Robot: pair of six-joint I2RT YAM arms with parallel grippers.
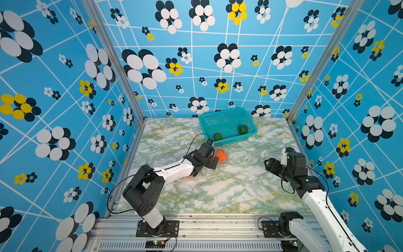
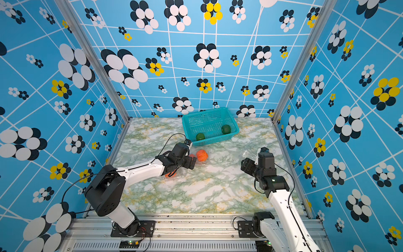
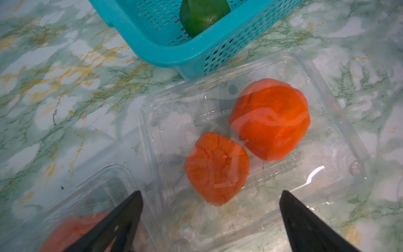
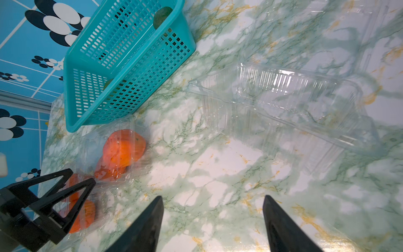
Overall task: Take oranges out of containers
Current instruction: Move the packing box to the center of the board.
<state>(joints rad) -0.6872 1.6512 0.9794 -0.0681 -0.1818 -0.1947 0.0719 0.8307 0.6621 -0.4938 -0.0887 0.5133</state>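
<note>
A shut clear container (image 3: 340, 139) beside the basket holds two oranges (image 3: 270, 120) (image 3: 217, 168). My left gripper (image 3: 211, 194) hovers open just over its near end, gripping nothing; in a top view the left gripper (image 1: 214, 162) sits right next to the orange (image 1: 221, 155). A second clear container (image 3: 91, 192) lies under the left arm with orange fruit (image 3: 72, 229) inside, partly hidden. A third container (image 4: 283, 104) lies open and empty on the right. My right gripper (image 4: 213, 197) is open over bare table, short of that empty container (image 1: 267, 153).
A teal mesh basket (image 1: 226, 113) stands at the back of the marble table (image 1: 218, 192) with two green fruits (image 1: 217, 136) (image 1: 242, 129) in it, its corner close to the container with two oranges. Patterned walls enclose three sides.
</note>
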